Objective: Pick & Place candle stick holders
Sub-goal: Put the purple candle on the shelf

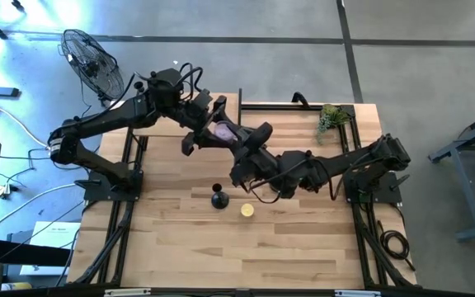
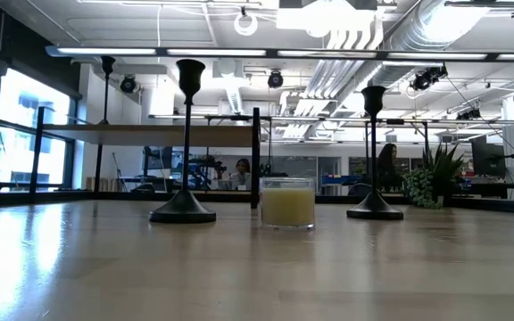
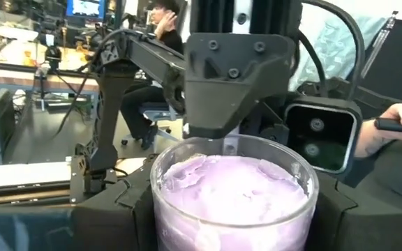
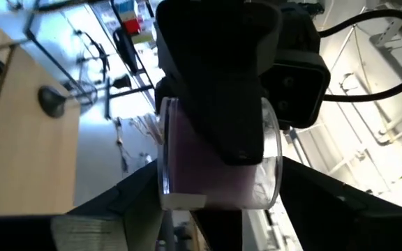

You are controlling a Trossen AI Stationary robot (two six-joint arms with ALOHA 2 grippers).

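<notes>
Both arms meet above the far half of the tabletop (image 1: 196, 247), over a clear glass jar of purple wax (image 3: 232, 185) held in the air. The left gripper (image 1: 213, 125) pinches that jar from one side, and the right gripper (image 1: 239, 139) seems to clamp it from the other, though its fingers are mostly hidden.

Nearer than the jar, a small yellow candle (image 2: 287, 203) sits on the wood. Just left of it stands one black candle stick holder (image 2: 184, 143), upright; a second holder (image 2: 374, 152) stands right of the candle and farther back. A third holder (image 2: 107, 85) shows well behind the first.
</notes>
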